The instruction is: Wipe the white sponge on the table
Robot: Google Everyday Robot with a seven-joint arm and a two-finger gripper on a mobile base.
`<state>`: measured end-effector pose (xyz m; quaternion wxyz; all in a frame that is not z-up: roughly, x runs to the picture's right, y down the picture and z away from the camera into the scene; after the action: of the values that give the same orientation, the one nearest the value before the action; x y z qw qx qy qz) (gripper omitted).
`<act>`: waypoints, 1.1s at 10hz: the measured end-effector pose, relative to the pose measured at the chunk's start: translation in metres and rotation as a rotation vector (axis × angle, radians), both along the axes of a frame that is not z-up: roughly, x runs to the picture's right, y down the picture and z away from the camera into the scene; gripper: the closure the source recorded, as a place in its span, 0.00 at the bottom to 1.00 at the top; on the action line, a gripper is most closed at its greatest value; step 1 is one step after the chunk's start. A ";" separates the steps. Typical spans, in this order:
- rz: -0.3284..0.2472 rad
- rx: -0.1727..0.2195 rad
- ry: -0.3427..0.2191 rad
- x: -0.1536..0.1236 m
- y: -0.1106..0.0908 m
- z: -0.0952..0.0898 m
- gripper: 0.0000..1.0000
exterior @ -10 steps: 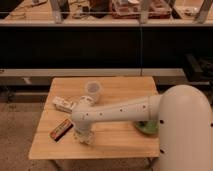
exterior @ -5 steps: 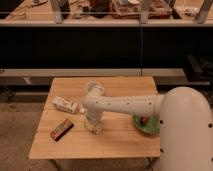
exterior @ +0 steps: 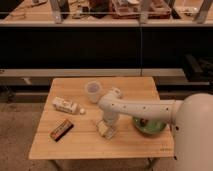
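Note:
The white sponge [exterior: 106,130] lies on the wooden table [exterior: 80,145], a little front of centre. My gripper [exterior: 108,123] points down right over the sponge and seems to press on its top. The white arm [exterior: 145,108] reaches to it from the lower right and hides part of the sponge.
A clear plastic cup [exterior: 93,91] stands behind the gripper. A white bottle [exterior: 65,105] lies on its side at the left. A brown snack bar [exterior: 61,129] lies at the front left. A green bowl [exterior: 149,125] sits at the right, partly under the arm.
The gripper has moved to the right across the table, from near the snack bar toward the centre, and the sponge has slid along under it.

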<state>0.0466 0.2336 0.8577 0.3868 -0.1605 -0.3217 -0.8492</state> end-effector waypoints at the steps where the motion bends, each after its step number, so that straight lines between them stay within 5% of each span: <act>1: -0.001 -0.001 0.003 0.005 0.010 -0.009 1.00; 5: -0.053 0.020 -0.057 -0.020 0.040 -0.053 1.00; 8: -0.133 0.028 -0.160 -0.083 0.058 -0.078 1.00; 11: -0.161 0.033 -0.237 -0.136 0.053 -0.079 1.00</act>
<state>-0.0892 0.2869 0.7787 0.2795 -0.0780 -0.3372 -0.8956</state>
